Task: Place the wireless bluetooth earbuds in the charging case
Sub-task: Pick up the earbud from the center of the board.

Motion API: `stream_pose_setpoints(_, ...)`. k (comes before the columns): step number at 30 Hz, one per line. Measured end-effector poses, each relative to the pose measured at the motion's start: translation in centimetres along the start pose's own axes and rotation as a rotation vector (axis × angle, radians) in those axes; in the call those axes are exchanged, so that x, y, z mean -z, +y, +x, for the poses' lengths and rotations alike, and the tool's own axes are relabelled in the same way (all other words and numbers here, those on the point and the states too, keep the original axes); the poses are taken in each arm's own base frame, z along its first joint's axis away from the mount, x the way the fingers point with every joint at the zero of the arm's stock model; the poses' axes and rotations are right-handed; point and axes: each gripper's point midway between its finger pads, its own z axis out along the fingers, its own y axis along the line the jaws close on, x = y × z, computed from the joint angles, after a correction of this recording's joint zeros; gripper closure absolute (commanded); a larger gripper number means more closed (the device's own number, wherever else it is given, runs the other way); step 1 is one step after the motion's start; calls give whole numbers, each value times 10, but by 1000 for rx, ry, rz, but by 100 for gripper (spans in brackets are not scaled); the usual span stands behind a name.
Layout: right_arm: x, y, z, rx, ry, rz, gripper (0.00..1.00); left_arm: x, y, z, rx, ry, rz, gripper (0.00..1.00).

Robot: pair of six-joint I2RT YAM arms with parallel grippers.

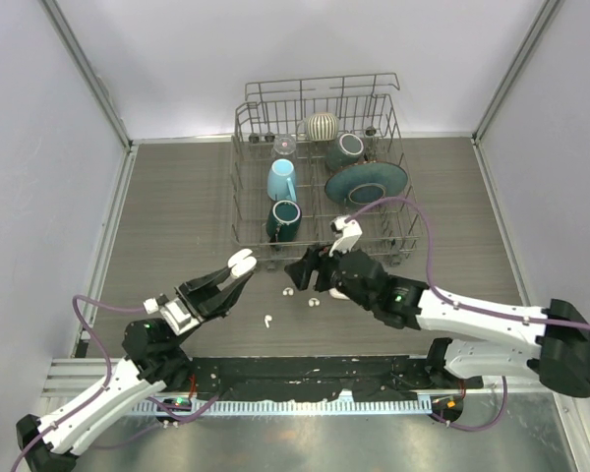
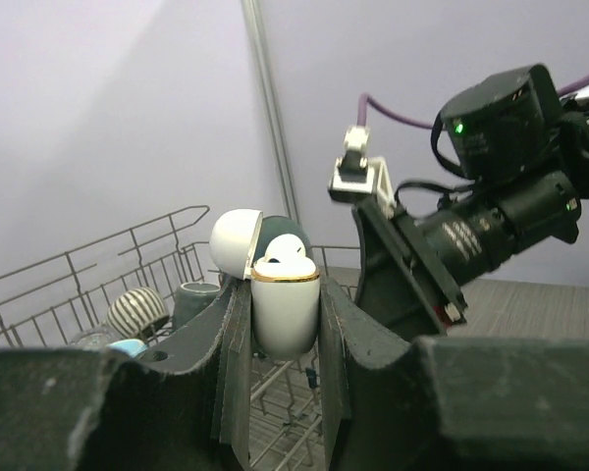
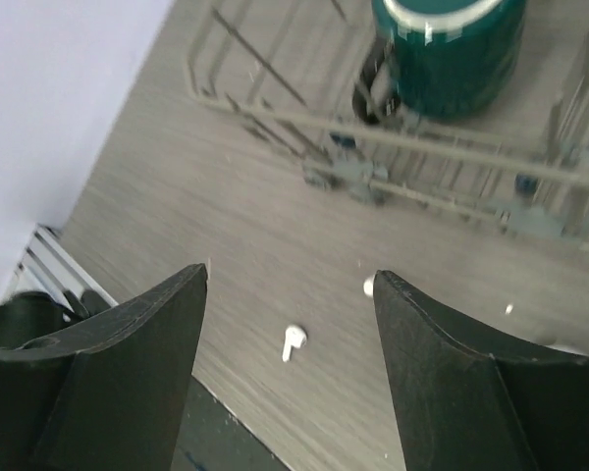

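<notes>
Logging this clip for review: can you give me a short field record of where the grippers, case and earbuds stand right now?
left gripper: shut on the charging case, held off the table
case lid: flipped open; earbud visible inside
right gripper: fingers open, empty, above the table
earbud: loose on the table, between the two grippers
other white bits: two near the right gripper, too small to identify
dish rack: behind, holding a teal mug and other dishes
</notes>
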Motion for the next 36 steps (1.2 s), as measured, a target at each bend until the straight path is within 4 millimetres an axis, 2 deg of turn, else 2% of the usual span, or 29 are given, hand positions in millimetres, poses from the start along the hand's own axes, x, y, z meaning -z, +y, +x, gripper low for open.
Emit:
stream_pose_setpoints(3, -10, -7, 36, -39, 115, 25, 35, 1, 3, 0, -21, -1, -14, 100)
stream_pose_setpoints(6, -14, -11, 67, -73, 210, 39, 36, 3, 7, -2, -44, -9, -34, 100)
stream_pose_setpoints(12, -13, -8, 112, -76, 304, 103, 36, 7, 19, -11, -88, -35, -90, 100)
stream_pose_setpoints(15, -16, 0, 130, -62, 332, 163, 36, 9, 23, -14, -100, -40, -113, 100)
stream_pose_setpoints(19, -30, 18, 146, -61, 345, 249, 40, 11, 25, -14, -101, -38, -124, 100)
stream_pose_setpoints(22, -38, 24, 159, -78, 343, 296, 42, 12, 25, -11, -99, -26, -124, 100)
stream_pose_setpoints(28, -37, 7, 175, -116, 342, 393, 46, 12, 24, -8, -98, -12, -123, 100)
stream_pose_setpoints(36, -43, 0, 185, -124, 342, 437, 55, 12, 24, -8, -98, -12, -123, 100)
